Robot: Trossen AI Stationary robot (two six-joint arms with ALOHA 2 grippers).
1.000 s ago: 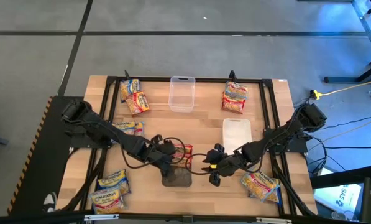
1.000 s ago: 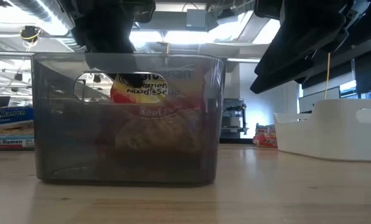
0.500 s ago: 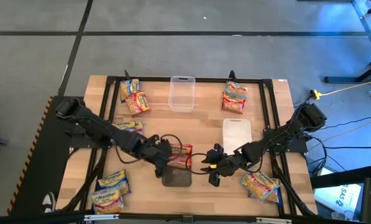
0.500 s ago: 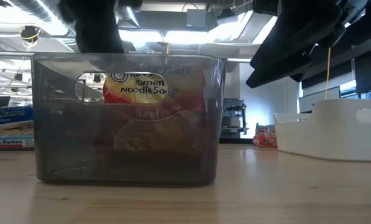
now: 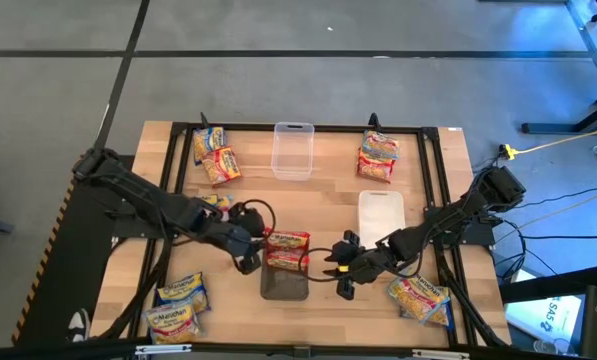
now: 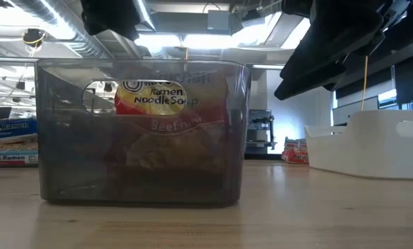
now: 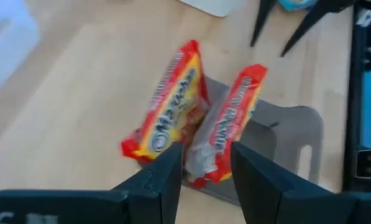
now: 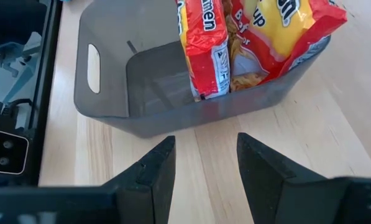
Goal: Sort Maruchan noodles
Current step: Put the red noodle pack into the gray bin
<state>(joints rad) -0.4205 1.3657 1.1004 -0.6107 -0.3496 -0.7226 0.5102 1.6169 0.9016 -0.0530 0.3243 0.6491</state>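
Presently two red Maruchan packets stand on edge in the grey bin at the near centre, leaning over its far rim, long axes running left to right. The left gripper, fingers spread and empty, hovers just left of them. The right gripper waits open, right of the bin. Packets at all four corners remain unsorted.

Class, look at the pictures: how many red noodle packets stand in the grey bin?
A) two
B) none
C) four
A: the right wrist view shows two red packets standing on edge inside the grey bin, and the left wrist view shows the same pair.
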